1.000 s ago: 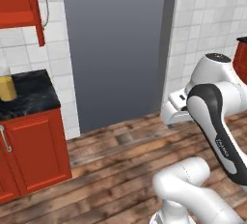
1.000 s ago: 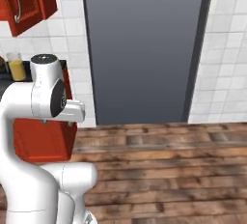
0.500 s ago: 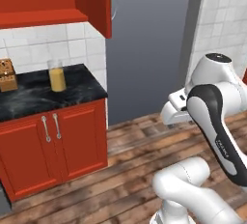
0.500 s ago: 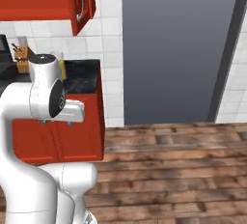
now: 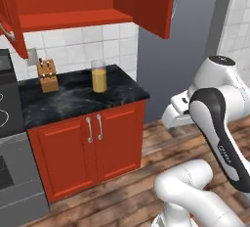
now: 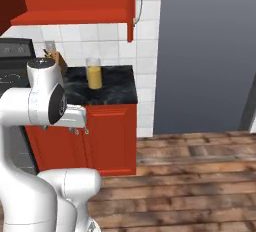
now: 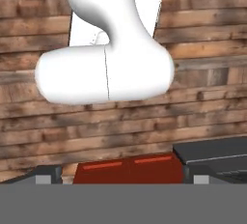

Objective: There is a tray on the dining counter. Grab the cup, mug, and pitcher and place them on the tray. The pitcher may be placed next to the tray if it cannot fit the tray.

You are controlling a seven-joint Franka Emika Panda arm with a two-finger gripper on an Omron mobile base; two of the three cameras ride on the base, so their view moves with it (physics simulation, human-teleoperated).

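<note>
Black worktop (image 5: 73, 99) under pitcher (image 5: 99, 76)

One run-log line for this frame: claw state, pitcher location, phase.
claw: open, empty, aimed at floor | pitcher: upright on black worktop beside knife block | phase: not yet reaching

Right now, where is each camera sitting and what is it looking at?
Left base view: behind the arm on its left, facing the pitcher on the short black worktop; arm at lower right.
Right base view: behind on its right, facing the same pitcher and worktop; arm at lower left.
Hand view: on the hand, looking down at wooden floor past open fingertips.
</note>
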